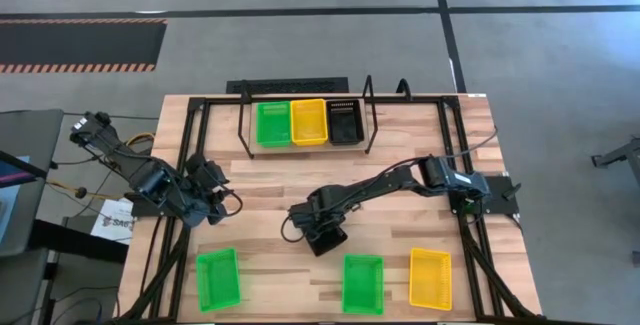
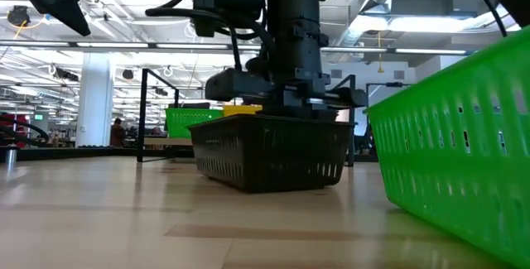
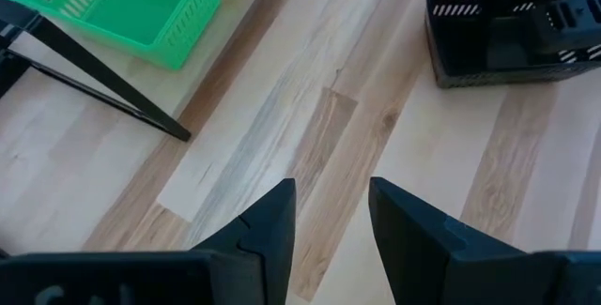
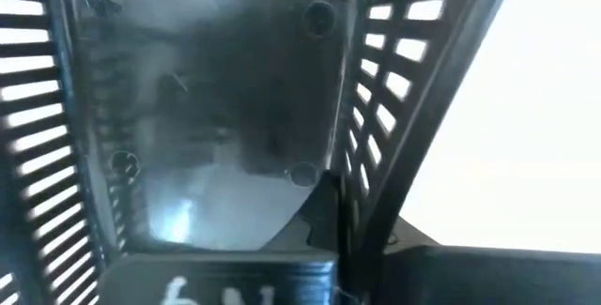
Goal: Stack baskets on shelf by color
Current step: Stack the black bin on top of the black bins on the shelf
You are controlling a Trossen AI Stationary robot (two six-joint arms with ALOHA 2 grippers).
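A black basket (image 1: 327, 239) sits on its base at the middle of the table, also seen in the low view (image 2: 269, 157) and the left wrist view (image 3: 470, 56). My right gripper (image 1: 322, 227) reaches straight down into it and is shut on its wall. My left gripper (image 3: 331, 225) hangs open above bare wood at the table's left (image 1: 213, 203), touching nothing. The shelf (image 1: 308, 145) at the far edge carries a green basket (image 1: 273, 123), a yellow basket (image 1: 308, 122) and a black basket (image 1: 345, 122) side by side. My right gripper pinches one side wall of the black basket (image 4: 364, 185) low down, with one finger (image 4: 322, 219) inside the basket and the other outside. The fingers come from above, pointing down. The basket stands upright with its base on the table (image 2: 273, 184).
Near the front edge lie a green basket (image 1: 218, 278) at the left, another green one (image 1: 363, 283) and a yellow one (image 1: 430, 277) at the right. The nearer green basket fills the low view's right (image 2: 464, 153). Bare wood lies between the shelf and these baskets.
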